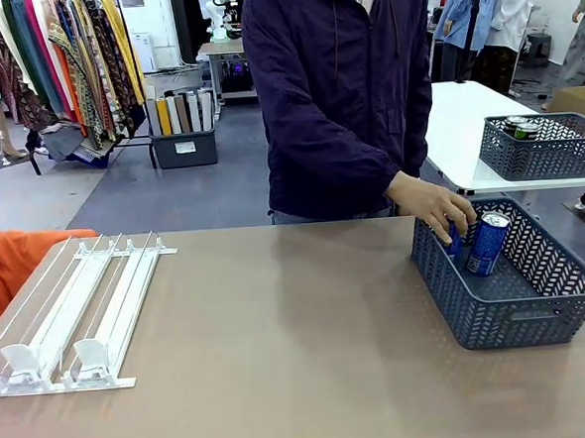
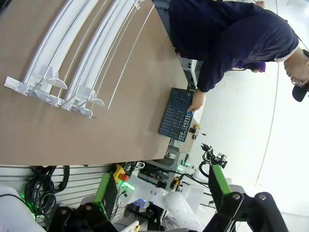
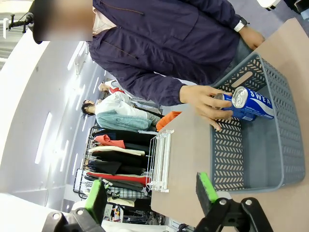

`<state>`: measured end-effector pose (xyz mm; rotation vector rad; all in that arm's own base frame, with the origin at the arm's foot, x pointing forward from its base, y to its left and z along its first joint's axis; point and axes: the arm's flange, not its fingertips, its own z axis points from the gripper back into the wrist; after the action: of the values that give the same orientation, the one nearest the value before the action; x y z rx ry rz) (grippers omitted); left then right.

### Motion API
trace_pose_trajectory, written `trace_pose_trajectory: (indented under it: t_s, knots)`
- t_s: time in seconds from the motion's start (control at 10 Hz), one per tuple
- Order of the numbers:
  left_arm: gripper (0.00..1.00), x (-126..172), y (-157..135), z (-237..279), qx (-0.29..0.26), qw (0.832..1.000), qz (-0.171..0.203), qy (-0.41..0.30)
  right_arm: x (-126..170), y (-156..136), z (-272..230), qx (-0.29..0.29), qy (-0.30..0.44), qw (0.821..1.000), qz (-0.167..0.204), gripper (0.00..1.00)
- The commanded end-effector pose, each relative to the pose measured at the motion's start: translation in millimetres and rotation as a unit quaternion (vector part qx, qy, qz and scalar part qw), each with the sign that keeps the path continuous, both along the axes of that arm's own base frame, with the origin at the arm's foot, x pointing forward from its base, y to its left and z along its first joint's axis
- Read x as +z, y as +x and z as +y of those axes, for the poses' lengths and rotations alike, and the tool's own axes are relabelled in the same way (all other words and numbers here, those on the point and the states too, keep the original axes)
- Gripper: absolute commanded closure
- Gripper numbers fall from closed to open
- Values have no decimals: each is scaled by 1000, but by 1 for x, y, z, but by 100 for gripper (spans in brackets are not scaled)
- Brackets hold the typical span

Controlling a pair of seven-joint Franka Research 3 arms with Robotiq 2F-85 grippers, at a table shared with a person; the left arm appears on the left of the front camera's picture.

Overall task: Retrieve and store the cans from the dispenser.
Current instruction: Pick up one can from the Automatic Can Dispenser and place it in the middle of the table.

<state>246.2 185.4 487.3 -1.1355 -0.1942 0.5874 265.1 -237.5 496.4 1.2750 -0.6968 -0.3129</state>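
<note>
The white dispenser [image 1: 70,312] lies flat at the table's left with its pusher tabs at the front lip, and no can stands in its lanes. A blue can [image 1: 489,243] leans inside the dark grey basket [image 1: 522,316] at the right. The person's hand [image 1: 436,210] holds a second blue can [image 1: 454,239] at the basket's far-left corner. In the right wrist view that hand [image 3: 205,101] rests on the blue can [image 3: 253,104], far beyond my open right gripper [image 3: 151,191]. My left gripper [image 2: 161,186] is open and empty, well off the table, facing the dispenser [image 2: 72,53] and the basket [image 2: 174,116].
A second grey basket [image 1: 542,149] holding cans sits on a white table behind, at the far right. The person stands at the far edge, leaning over the basket. An orange cloth [image 1: 7,266] lies beyond the dispenser. Bare tabletop [image 1: 279,329] spans the middle.
</note>
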Motion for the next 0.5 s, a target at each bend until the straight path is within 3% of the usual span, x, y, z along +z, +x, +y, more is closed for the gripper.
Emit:
trace_pose_trajectory:
  t_s: [0.0, 0.4]
  knots:
    - [0, 2, -1, -1, -1, 1000, -5, -5, 1, 2, 1, -1, 1, 1000, -17, 0]
    - [0, 2, -1, -1, -1, 1000, -5, -5, 1, 2, 1, -1, 1, 1000, -17, 0]
